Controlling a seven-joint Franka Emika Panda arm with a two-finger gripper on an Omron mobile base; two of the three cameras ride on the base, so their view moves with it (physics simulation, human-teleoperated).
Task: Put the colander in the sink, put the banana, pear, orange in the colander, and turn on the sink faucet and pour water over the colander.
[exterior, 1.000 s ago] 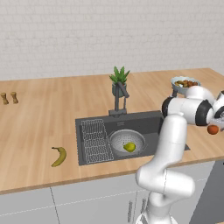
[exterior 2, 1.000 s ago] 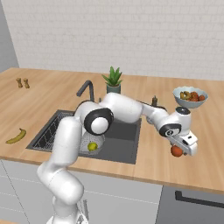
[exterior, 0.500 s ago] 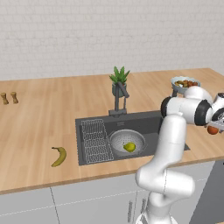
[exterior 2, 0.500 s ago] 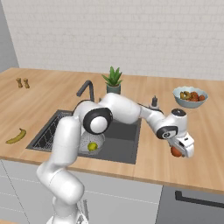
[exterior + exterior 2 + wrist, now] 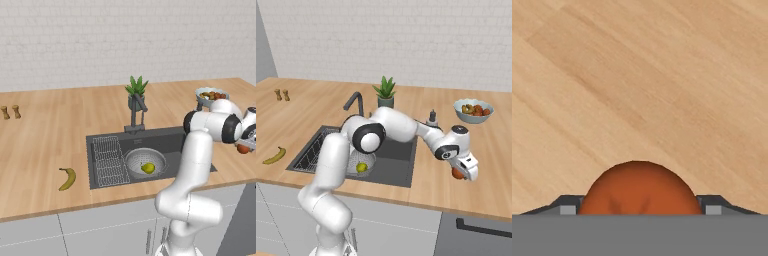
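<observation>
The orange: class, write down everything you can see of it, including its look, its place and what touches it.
The orange is a small, round, smooth orange-red fruit. It sits on the wooden counter to the right of the sink, near the front edge, between the fingers of the gripper, one at each flank. Whether the fingers press it cannot be told. Its lower part is hidden.

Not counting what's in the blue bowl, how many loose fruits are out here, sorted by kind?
banana: 1
pear: 1
orange: 1
Total: 3
</observation>
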